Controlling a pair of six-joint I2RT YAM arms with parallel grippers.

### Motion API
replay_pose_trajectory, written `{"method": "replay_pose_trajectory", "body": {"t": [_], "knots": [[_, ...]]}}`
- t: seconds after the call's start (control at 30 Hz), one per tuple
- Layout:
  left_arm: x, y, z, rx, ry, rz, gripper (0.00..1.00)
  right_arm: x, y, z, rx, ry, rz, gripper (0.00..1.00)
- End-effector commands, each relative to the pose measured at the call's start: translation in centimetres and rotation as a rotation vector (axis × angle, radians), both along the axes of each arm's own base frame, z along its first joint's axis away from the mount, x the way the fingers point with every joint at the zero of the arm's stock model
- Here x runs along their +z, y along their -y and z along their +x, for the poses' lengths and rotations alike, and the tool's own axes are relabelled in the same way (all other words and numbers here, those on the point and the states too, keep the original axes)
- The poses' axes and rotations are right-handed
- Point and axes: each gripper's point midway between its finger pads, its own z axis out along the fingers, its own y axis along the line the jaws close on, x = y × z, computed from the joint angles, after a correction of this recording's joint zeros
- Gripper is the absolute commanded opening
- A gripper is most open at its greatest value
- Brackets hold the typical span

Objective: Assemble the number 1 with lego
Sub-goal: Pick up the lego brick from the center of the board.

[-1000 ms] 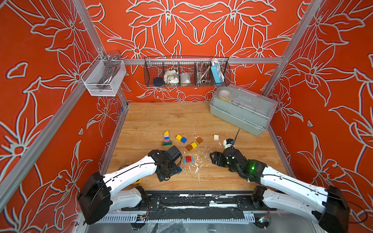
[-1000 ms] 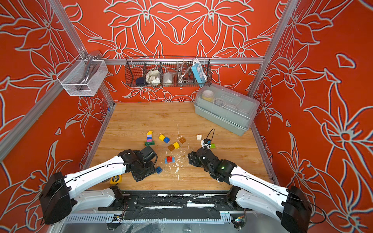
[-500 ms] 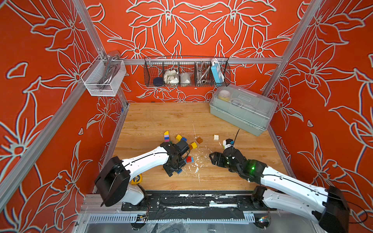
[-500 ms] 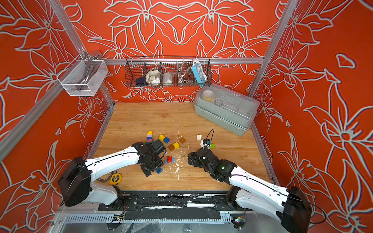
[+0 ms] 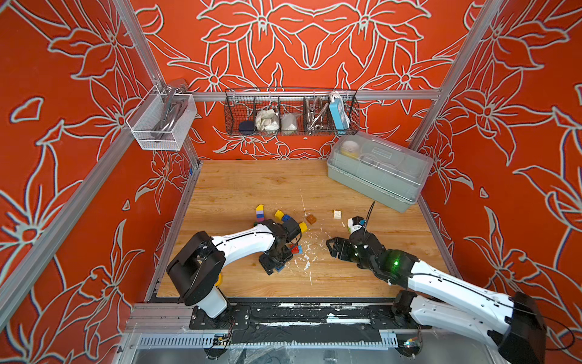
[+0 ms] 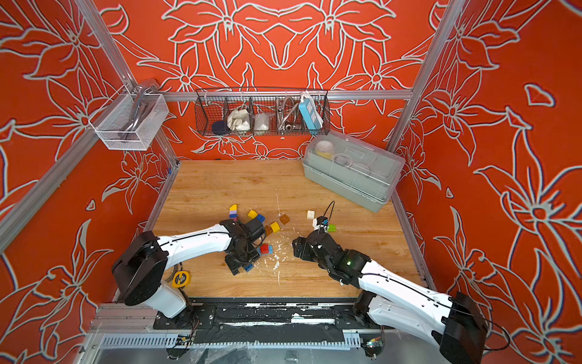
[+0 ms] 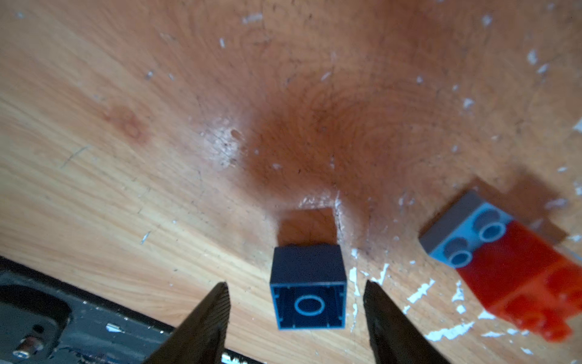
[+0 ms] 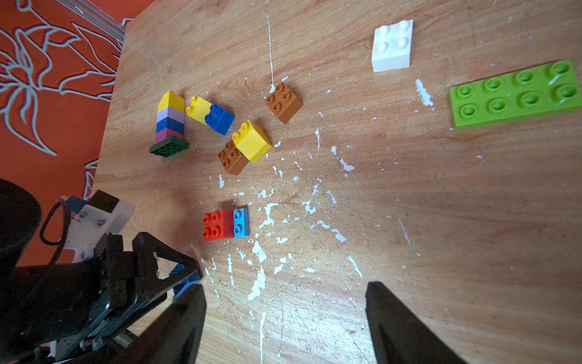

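A dark blue lego brick [image 7: 307, 274] lies on its side on the wooden table, hollow underside facing my left wrist camera. My left gripper [image 7: 295, 283] is open around it, with a gap between each fingertip and the brick; both top views show them near the table's front [image 5: 277, 264]. A red brick joined to a light blue one [image 8: 220, 224] lies just beyond. My right gripper [image 8: 283, 285] is open and empty over bare wood. Farther back stand a yellow, lilac, blue and pink stack on a dark green plate [image 8: 170, 121], loose yellow, blue, brown and white bricks, and a lime plate [image 8: 516, 94].
White flecks of debris [image 8: 267, 217] are scattered between the grippers. A grey lidded box [image 5: 378, 170] sits at the back right, a wire basket [image 5: 291, 113] hangs on the back wall, and a yellow tape measure [image 6: 181, 279] lies by the left arm's base.
My left arm has swung in over the table and its gripper has shifted slightly right, to straddle the blue brick. The right arm and the bricks have not moved.
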Motion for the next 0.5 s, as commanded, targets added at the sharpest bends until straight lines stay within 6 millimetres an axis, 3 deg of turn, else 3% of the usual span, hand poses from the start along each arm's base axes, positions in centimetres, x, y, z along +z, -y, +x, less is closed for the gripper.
{"method": "replay_pose_trajectory", "body": {"t": [0.0,0.27,0.47], "knots": [[-0.52,0.12,-0.19,-0.019,-0.017,0.010,0.65,0.22,-0.05,-0.21,0.017,0.013,0.003,0.85],[-0.80,0.27,-0.02,-0.051,-0.013,0.006,0.47,0.21,0.06,-0.18,0.011,0.013,0.004,0.84],[-1.32,0.93,-0.07,-0.077,-0.006,-0.040,0.39,0.23,0.03,-0.25,0.013,0.012,0.007,0.85]]}}
